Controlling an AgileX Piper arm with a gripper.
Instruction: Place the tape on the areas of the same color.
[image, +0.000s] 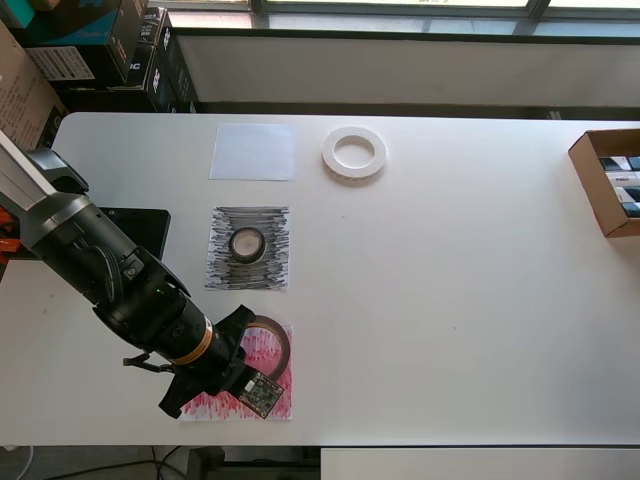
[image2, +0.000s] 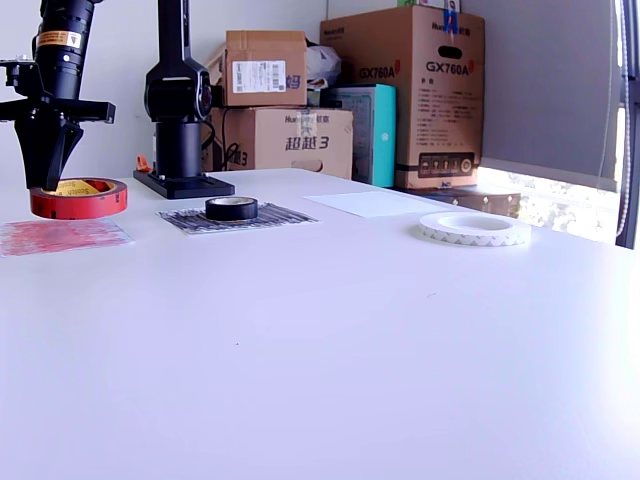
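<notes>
The dark red tape roll with a yellowish core hangs a little above the red-scribbled sheet. My gripper points down and is shut on the roll's rim. In the overhead view the wrist hides part of the roll and sheet. The small black roll rests on the black-scribbled sheet. The wide white ring lies flat on the bare table, beside the plain white sheet.
The arm's black base stands behind the black-scribbled sheet in the exterior view. An open cardboard box sits at the table's right edge in the overhead view. Stacked cartons stand beyond the table.
</notes>
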